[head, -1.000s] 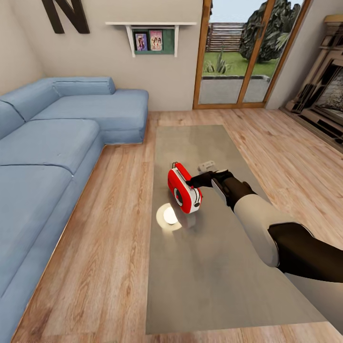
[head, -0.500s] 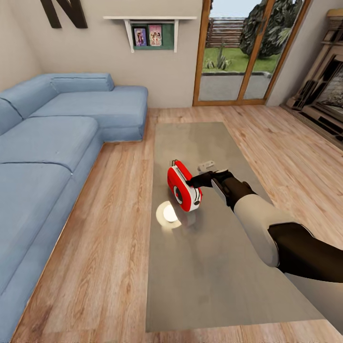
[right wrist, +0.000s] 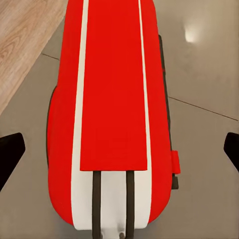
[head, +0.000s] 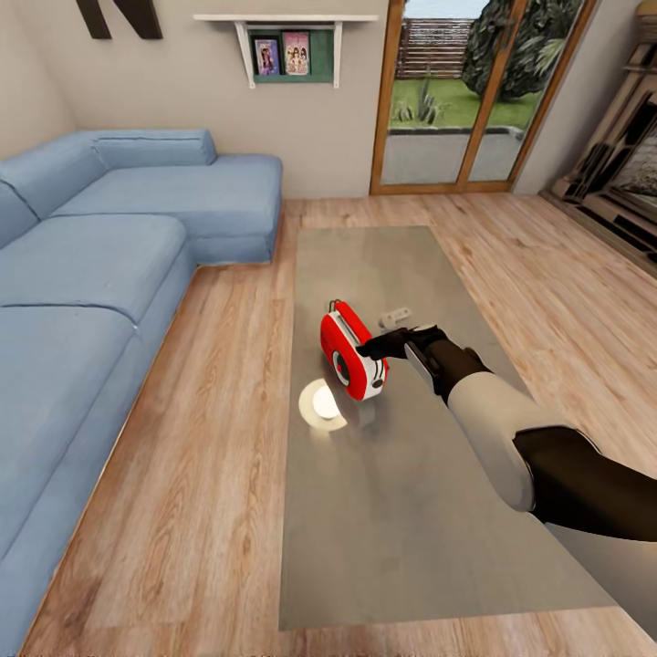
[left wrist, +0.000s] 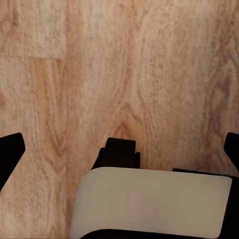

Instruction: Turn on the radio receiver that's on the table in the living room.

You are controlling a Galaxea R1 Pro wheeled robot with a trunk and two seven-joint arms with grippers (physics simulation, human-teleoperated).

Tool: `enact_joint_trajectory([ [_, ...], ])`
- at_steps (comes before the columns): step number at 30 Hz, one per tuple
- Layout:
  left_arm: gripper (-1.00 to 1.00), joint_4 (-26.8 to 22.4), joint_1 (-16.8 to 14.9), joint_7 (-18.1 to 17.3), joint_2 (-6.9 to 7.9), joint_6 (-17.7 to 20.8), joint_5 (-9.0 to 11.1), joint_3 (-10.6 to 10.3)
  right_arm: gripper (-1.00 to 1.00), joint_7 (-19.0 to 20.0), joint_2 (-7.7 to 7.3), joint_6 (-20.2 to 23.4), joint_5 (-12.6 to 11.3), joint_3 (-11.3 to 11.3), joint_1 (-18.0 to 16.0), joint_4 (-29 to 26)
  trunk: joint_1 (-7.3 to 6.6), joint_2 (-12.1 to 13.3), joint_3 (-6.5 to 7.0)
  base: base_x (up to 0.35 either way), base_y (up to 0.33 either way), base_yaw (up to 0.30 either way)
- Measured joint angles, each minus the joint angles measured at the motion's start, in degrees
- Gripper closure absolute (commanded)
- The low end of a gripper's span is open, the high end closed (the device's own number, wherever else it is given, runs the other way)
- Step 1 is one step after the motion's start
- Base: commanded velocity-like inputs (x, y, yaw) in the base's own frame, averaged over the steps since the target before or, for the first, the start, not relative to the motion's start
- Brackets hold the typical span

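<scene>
Radio receiver (head: pixel 352 356) upright on table (head: pixel 401 511) | right end effector (head: pixel 370 349) held over it | fingers apart

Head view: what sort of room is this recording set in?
A living room, most likely: a blue sofa along the wall, a low table carrying a red radio, and glass doors opening onto a garden.

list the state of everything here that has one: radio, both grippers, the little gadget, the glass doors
radio receiver: upright on the table, dial face toward the sofa; on or off cannot be told
right gripper: open, held over the radio
left gripper: open, over bare wood floor
small grey gadget: lying flat behind the radio
glass doors: closed
</scene>
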Motion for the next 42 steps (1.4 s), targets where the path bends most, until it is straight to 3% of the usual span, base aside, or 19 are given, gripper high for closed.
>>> enact_joint_trajectory([
  [42,-1.0,0.0,0.0,0.0,0.0,0.0,0.0,0.0,-1.0,-0.2,0.0,-0.2,0.0,0.0,0.0,0.0,0.0,0.0,-1.21,0.0,0.0,0.0],
])
